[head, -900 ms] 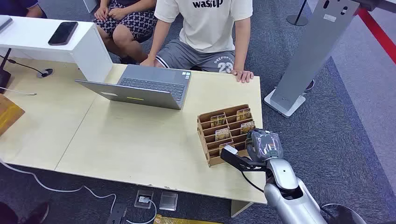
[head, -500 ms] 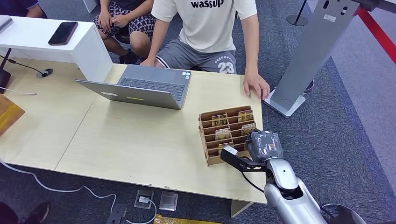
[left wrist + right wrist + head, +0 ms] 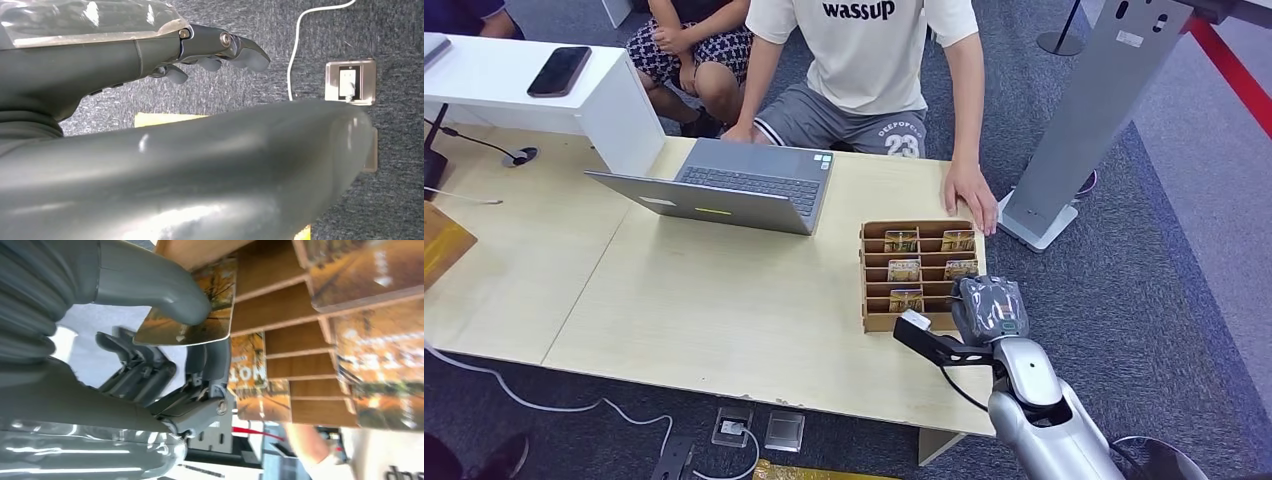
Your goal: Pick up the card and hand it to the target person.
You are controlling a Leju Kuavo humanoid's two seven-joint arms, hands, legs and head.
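A wooden card rack stands near the table's right front corner with several orange cards in its slots. My right hand is at the rack's near right corner. In the right wrist view its thumb presses on one orange card with the fingers beneath, pinching it at the rack. A person in a white shirt sits across the table, with one hand at the rack's far right corner. My left hand hangs over the carpet, holding nothing.
An open laptop lies behind and left of the rack. A white shelf with a phone stands at the back left. A grey stand rises right of the table. A second person sits further back.
The person's hand slid from the table's far edge to the rack's far right corner, and the rack has turned square to the table. My right hand has hardly moved.
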